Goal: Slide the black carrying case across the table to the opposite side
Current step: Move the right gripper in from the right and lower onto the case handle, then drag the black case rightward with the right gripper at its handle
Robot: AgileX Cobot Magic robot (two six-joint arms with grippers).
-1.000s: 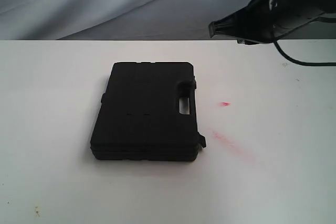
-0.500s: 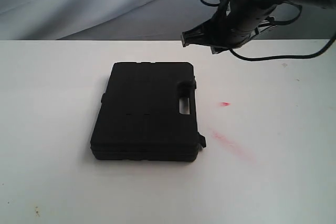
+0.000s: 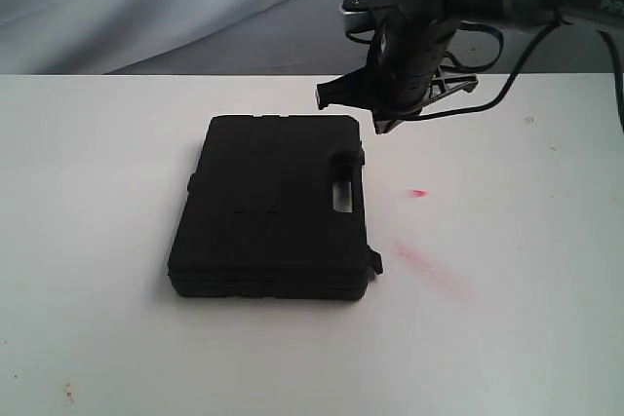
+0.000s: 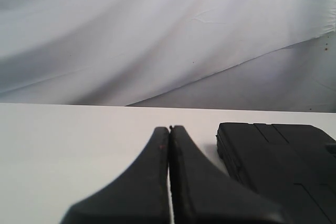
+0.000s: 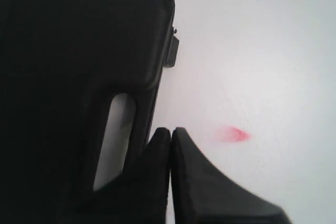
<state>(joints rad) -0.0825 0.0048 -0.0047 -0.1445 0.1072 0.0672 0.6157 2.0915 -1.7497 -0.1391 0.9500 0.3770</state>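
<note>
The black carrying case [image 3: 273, 207] lies flat in the middle of the white table [image 3: 507, 319], its handle slot on the right side. My right gripper [image 3: 378, 127] is shut and empty, hanging well above the table by the case's far right corner. In the right wrist view the shut fingertips [image 5: 170, 130] sit beside the handle edge of the case [image 5: 63, 77]. My left gripper [image 4: 169, 128] is also shut and empty, high over the table [image 4: 79, 145], with a corner of the case [image 4: 283, 156] off to one side. The exterior view does not show the left arm.
Red smears [image 3: 417, 193] mark the table right of the case, one seen close in the right wrist view as a red smear [image 5: 233, 135]. A grey cloth backdrop [image 3: 146, 7] hangs behind the table's far edge. Small specks dot the front left.
The right arm has swung in from the upper right, moving left and down toward the case's far right corner. The case has not moved.
</note>
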